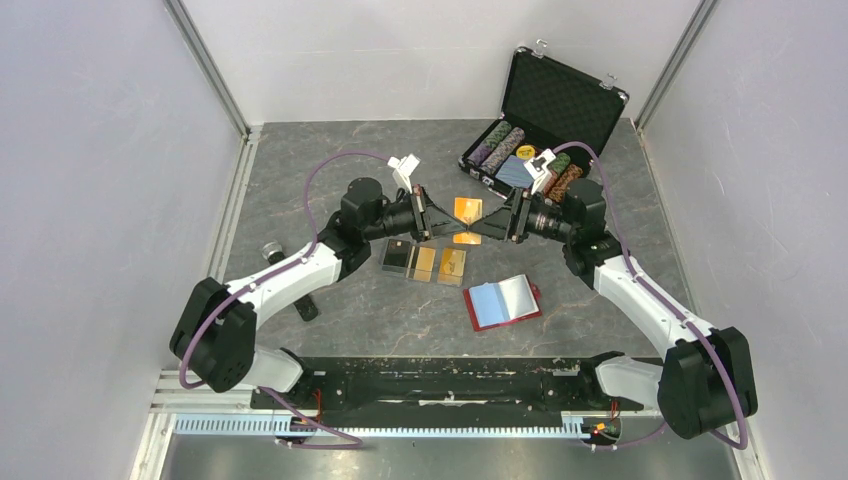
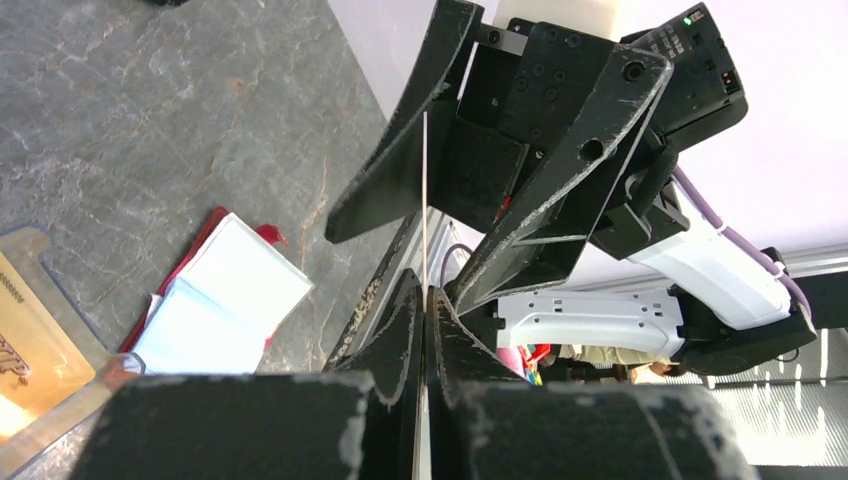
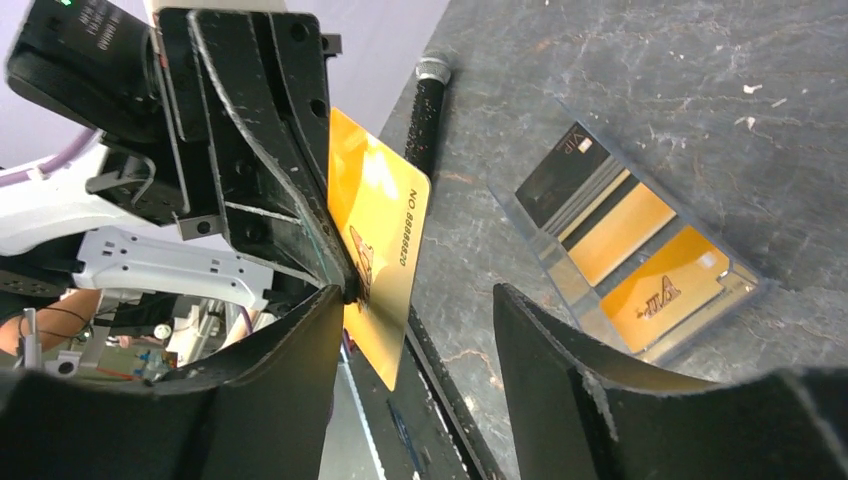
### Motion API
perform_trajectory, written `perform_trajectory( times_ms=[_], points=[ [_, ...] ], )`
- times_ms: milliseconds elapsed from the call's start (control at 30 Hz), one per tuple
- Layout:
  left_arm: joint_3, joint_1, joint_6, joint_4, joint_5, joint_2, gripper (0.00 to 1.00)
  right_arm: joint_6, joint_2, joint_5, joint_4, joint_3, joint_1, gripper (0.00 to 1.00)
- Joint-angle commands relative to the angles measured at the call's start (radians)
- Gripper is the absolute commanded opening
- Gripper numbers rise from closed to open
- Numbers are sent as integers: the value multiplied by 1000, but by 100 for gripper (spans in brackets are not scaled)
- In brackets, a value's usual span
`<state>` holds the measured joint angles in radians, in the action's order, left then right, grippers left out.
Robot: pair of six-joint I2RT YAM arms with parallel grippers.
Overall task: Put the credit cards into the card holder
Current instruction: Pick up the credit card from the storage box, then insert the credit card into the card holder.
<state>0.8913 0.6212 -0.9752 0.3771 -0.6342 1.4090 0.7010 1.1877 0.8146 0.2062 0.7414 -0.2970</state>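
Observation:
My left gripper is shut on an orange-gold credit card and holds it above the table's middle. In the left wrist view the card shows edge-on, rising from the closed fingertips. My right gripper faces it, open, with the card between its fingers, close to one finger. More orange and black cards lie in a clear tray, also in the right wrist view. The red card holder lies open on the table at the near right, pale lining up.
A black chip case with poker chips and a blue deck stands open at the back right. A black microphone lies by the left arm. Grey walls enclose the table.

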Motion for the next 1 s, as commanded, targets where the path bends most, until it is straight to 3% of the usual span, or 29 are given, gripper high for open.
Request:
perform_trajectory(
  times_ms=[0,233,400,533,700,967],
  points=[
    [-29,-2,-83,150,-54,-13,2,61,-20,23,107,-11,1,56],
    [-55,-3,-85,152,-53,-27,5,143,-19,41,220,-24,2,27],
    [-55,-3,-92,165,-53,-19,34,139,-13,44,216,-22,3,0],
    [-59,-3,-95,164,-47,-16,41,81,-19,14,136,-12,7,0],
    [-64,-2,-74,118,-42,-10,48,-60,-20,-71,-103,15,31,0],
    [26,27,145,-290,20,15,47,-247,-11,-168,-379,9,69,0]
  ],
)
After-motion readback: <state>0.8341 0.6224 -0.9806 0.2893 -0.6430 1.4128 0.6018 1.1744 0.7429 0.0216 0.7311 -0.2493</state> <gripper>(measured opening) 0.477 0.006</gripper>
